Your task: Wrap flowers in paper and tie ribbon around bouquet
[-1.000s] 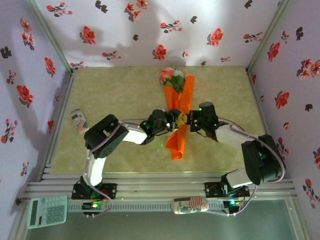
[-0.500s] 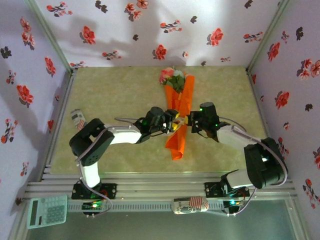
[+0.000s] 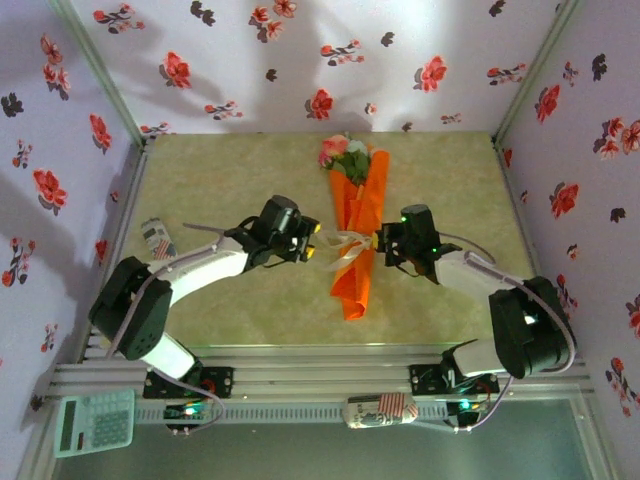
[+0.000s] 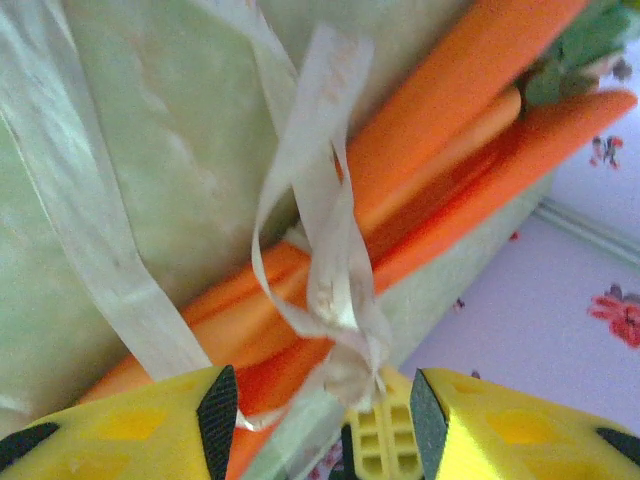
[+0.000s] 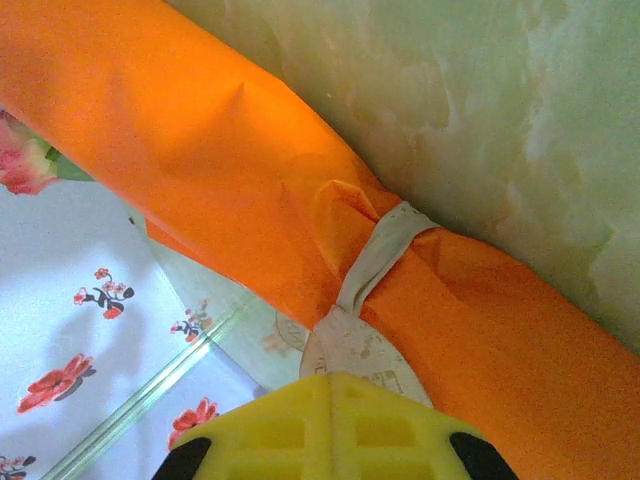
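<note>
The bouquet (image 3: pixel 353 285) lies lengthwise on the green table: an orange paper (image 5: pixel 220 150) cone with the flowers (image 3: pixel 342 152) at its far end. A pink bloom (image 5: pixel 20 165) peeks out in the right wrist view. The whitish ribbon (image 3: pixel 345 248) circles the cone's middle, and its band (image 5: pixel 385 250) is cinched tight. My right gripper (image 3: pixel 377 241) sits against the cone's right side, shut on the ribbon's end (image 5: pixel 350 350). My left gripper (image 3: pixel 312 251) stands left of the cone, jaws apart. The ribbon's knot and loops (image 4: pixel 335 270) hang ahead of it, and a loose strand (image 4: pixel 90 230) trails left.
A patterned can (image 3: pixel 157 240) lies at the table's left edge, another (image 3: pixel 380 410) on the near rail. A calculator (image 3: pixel 93 422) sits at the bottom left. Flowered walls close in on three sides. The green mat (image 3: pixel 220 180) left of the bouquet is bare.
My left arm has drawn back leftward from the bouquet's middle, and its jaws now stand off the ribbon. The right gripper and the bouquet stay put.
</note>
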`<move>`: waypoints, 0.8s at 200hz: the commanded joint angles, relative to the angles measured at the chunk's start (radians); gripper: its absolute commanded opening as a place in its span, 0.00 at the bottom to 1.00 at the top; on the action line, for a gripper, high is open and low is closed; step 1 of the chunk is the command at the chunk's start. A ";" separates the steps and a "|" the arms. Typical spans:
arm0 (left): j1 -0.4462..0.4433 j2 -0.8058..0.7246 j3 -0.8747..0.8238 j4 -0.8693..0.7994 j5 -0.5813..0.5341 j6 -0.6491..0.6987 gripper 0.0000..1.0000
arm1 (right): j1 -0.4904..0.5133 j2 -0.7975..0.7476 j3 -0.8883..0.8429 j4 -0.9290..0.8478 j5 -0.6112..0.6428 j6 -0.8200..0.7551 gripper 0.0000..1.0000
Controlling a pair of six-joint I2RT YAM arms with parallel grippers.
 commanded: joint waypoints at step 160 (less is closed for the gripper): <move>0.092 0.429 0.504 -0.433 0.166 0.293 0.54 | -0.017 -0.035 0.033 -0.047 0.020 -0.078 0.00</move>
